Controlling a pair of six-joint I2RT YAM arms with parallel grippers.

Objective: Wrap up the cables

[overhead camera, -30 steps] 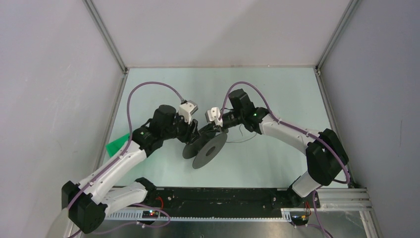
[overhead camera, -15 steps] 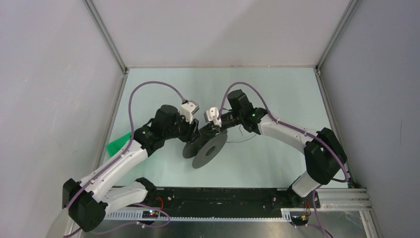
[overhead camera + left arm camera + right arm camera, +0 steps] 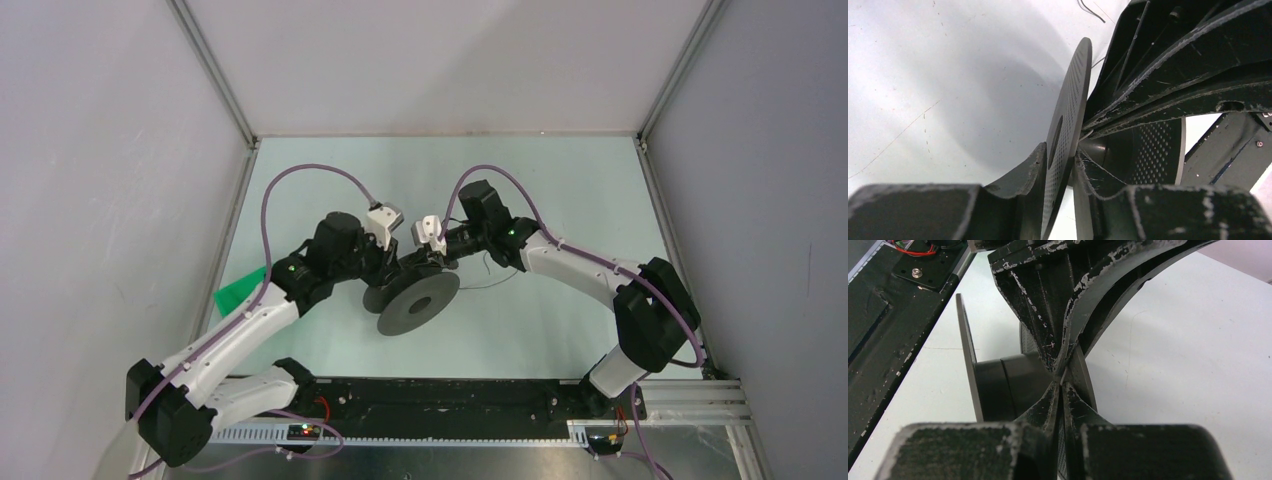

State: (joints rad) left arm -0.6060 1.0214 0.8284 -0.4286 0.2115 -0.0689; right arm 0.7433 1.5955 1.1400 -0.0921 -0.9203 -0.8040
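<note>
left gripper (image 3: 1058, 161) clenched on spool (image 3: 398, 312) flange | right gripper (image 3: 1060, 387) pinched nearly closed at the inner side of the same flange; on what, cannot tell | wire (image 3: 1092, 13) tail loose on table (image 3: 560, 200) beyond spool | step: winding, judged | next: lead wire round spool, kept taut | since earlier: spool tipped flatter, left fingers narrowed

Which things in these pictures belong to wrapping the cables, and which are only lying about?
For the job: the thin black cable, loose on the table; the dark spool.
Lying about: the green sheet at the table's left edge.
</note>
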